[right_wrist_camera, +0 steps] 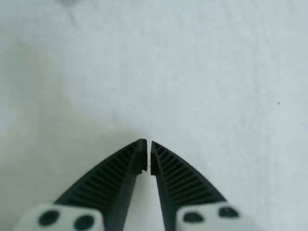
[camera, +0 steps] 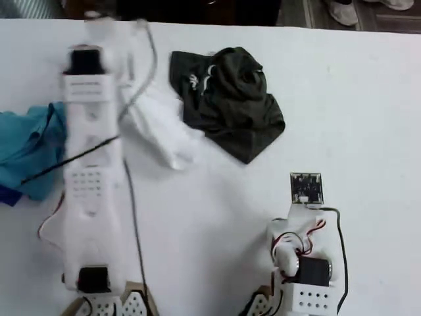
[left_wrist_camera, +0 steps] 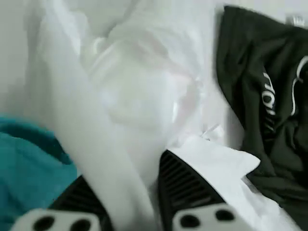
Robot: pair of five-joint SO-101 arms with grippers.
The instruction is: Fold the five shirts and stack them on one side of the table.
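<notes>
A crumpled white shirt [camera: 160, 129] lies at the table's middle left, and a band of it [left_wrist_camera: 115, 144] runs up between my left gripper's black fingers [left_wrist_camera: 185, 185]. My left gripper [left_wrist_camera: 126, 187] is shut on that white cloth. The left arm [camera: 89, 164] stretches from the near edge toward the far left. Right of the white shirt is a bunched dark shirt [camera: 229, 100] [left_wrist_camera: 269, 96]. A teal shirt [camera: 29, 150] [left_wrist_camera: 29, 168] lies at the left edge. My right gripper [right_wrist_camera: 148, 150] is shut on nothing just above bare tabletop, its arm [camera: 304, 253] folded at the near right.
A darker blue piece of cloth [camera: 6, 195] peeks out beside the teal shirt at the left edge. Cables [camera: 135, 217] trail along the left arm. The white table [camera: 355, 112] has open room on its right half and in the near middle.
</notes>
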